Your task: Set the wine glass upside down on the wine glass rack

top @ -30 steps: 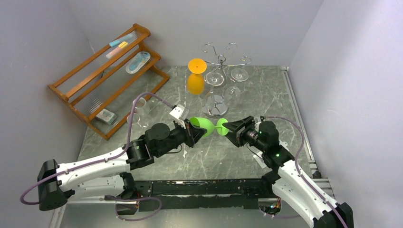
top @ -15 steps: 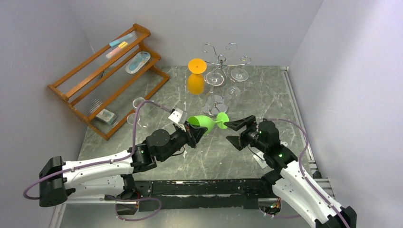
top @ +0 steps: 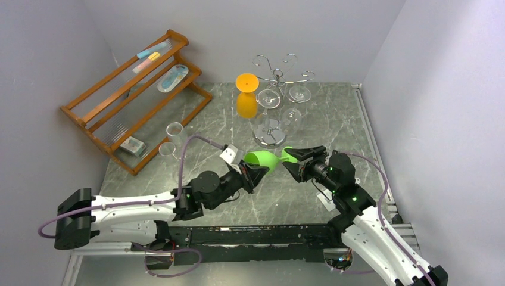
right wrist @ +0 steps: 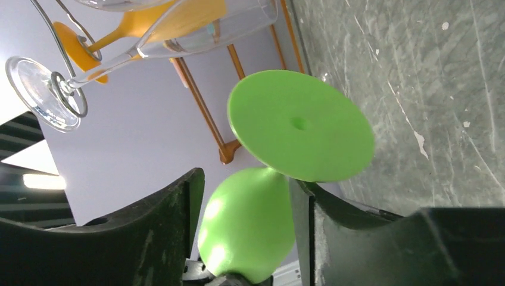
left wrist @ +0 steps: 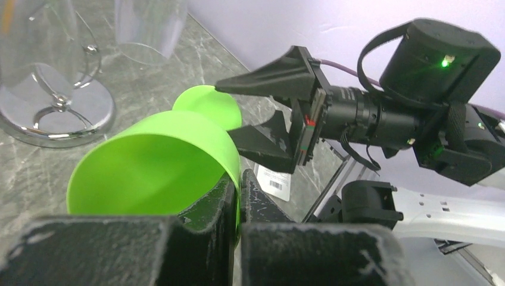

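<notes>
Pinches the rim of the green wine glass [top: 266, 159] with the left gripper [top: 253, 173], jaws pressed tight together with only the thin wall of the bowl between them, one finger inside the bowl and one outside. Carries the glass on its side, open mouth toward the left arm, round foot toward the right arm.

Straddles the stem end of the glass with the right gripper [top: 290, 159], just behind the foot. Jaws well apart there, one finger on each side, with a gap showing between one finger and the bowl in the right wrist view; no clamp on the glass to be seen from that side.

Hangs over the middle of the grey marbled counter [top: 333, 119], between the two grippers, on the near side of the wine glass rack [top: 271, 138] and close to its round chrome base. Not on the rack.

On the rack's curled arms: an orange glass [top: 246, 95] and two clear glasses [top: 269, 98], all upside down. Far left, against the wall: a wooden shelf [top: 137, 89], with two clear cups [top: 174, 129] on the counter beside it.
</notes>
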Motion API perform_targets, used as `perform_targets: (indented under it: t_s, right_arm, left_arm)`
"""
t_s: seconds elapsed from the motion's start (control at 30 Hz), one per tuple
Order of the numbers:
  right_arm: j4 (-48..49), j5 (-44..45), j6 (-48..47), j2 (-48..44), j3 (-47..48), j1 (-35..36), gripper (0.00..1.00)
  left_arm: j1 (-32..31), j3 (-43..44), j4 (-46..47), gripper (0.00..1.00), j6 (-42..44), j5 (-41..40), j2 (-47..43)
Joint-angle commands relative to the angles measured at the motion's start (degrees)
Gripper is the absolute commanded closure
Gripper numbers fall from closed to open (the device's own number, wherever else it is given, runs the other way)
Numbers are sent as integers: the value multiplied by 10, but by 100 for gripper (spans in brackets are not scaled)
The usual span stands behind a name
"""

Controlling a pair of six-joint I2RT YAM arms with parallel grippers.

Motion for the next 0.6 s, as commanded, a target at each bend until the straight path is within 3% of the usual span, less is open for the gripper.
perform_targets:
  t_s: [0.0, 0.23, 0.57]
  right_arm:
    - [7, 3, 45, 1, -2, 5, 46]
    - [-20, 3, 42, 12, 3, 5, 60]
    - [-141, 46, 12, 16, 43, 5, 48]
  left_arm:
    - [-28, 0, 78, 95, 24, -34, 25]
    - [-56, 6, 114, 95, 49, -63, 56]
    - [-78, 10, 128, 95, 78, -145, 74]
